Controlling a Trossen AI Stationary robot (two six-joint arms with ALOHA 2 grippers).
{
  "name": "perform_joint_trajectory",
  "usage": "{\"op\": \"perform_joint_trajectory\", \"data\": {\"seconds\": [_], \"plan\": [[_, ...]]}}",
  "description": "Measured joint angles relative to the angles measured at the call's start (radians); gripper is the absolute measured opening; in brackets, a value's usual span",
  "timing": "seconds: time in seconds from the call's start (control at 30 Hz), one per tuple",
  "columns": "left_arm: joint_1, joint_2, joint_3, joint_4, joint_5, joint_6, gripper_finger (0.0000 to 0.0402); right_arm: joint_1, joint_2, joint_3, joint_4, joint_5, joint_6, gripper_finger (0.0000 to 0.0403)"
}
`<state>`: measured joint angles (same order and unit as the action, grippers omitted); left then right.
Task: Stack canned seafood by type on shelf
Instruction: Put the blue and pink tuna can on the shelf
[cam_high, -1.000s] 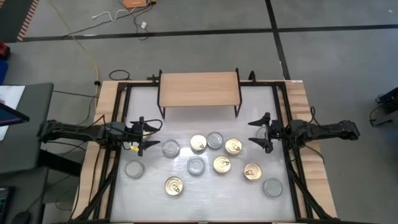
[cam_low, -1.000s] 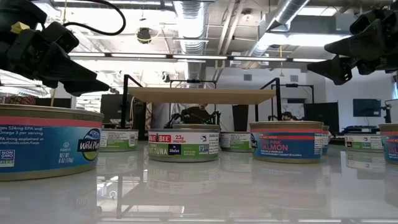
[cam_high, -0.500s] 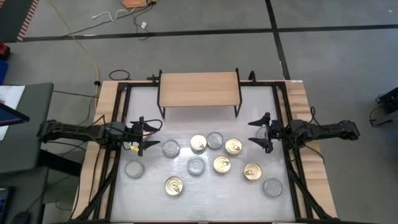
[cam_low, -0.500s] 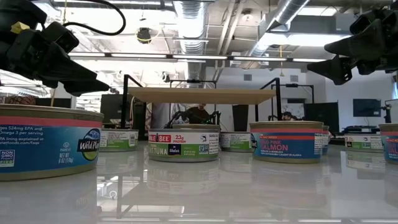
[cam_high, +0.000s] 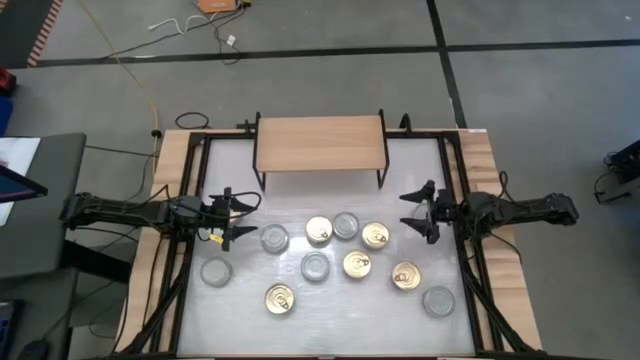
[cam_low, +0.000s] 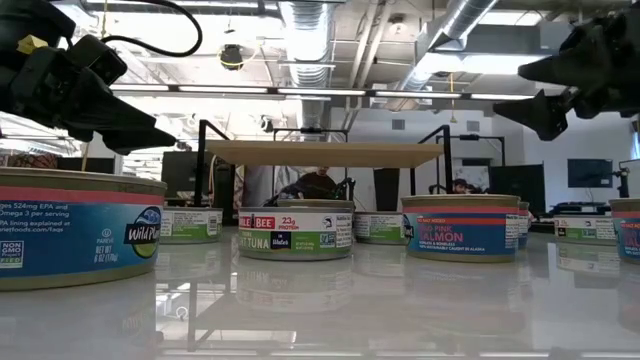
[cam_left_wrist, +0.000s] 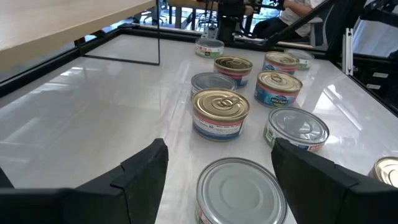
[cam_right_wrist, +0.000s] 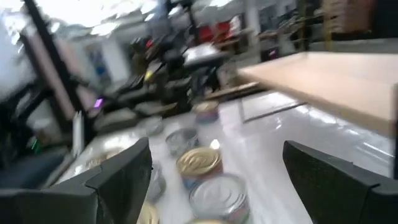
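Note:
Several round cans lie loose on the white tabletop, gold-lidded ones such as (cam_high: 319, 231) and silver-lidded ones such as (cam_high: 316, 266). The light-wood shelf (cam_high: 320, 140) stands on thin black legs at the far middle, its top bare. My left gripper (cam_high: 243, 217) hovers open at the table's left side, and a silver-lidded can (cam_left_wrist: 239, 190) stands just ahead of and below its fingers (cam_left_wrist: 143, 177), untouched. My right gripper (cam_high: 408, 212) hovers open at the right side, pointing level toward the cans, with nothing between its fingers (cam_right_wrist: 118, 180).
Black frame rails (cam_high: 190, 180) run along the table's left and right sides under both arms. Free tabletop lies between the shelf's legs and the can cluster. In the low view a blue-labelled can (cam_low: 75, 230) stands close at the left and a pink-labelled one (cam_low: 460, 228) farther right.
My right gripper has rolled a little at the wrist while staying in place above the table's right side, and it remains open. The cans and the shelf have not moved.

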<state>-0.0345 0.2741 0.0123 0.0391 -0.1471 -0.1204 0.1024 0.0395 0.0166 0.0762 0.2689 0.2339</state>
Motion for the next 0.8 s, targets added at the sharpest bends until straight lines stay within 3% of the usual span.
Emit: {"op": "perform_joint_trajectory", "data": {"seconds": [0.13, 0.27, 0.4, 0.5, 0.8], "plan": [[0.0, 0.0, 0.0, 0.0, 0.0, 0.0, 0.0274, 0.0, 0.001, 0.008, 0.032, 0.099, -0.031, 0.0384], [0.0, 0.0, 0.0, 0.0, 0.0, 0.0, 0.0274, 0.0, 0.061, 0.072, 0.011, 0.104, -0.129, 0.0384], [0.0, 0.0, 0.0, 0.0, 0.0, 0.0, 0.0274, 0.0, 0.216, 0.2, -0.098, 0.179, -0.131, 0.0384], [0.0, 0.0, 0.0, 0.0, 0.0, 0.0, 0.0274, 0.0, 0.372, 0.336, -0.273, 0.19, -0.107, 0.0384], [0.0, 0.0, 0.0, 0.0, 0.0, 0.0, 0.0274, 0.0, 0.84, 0.766, -0.807, 0.221, 0.438, 0.0379]]}}
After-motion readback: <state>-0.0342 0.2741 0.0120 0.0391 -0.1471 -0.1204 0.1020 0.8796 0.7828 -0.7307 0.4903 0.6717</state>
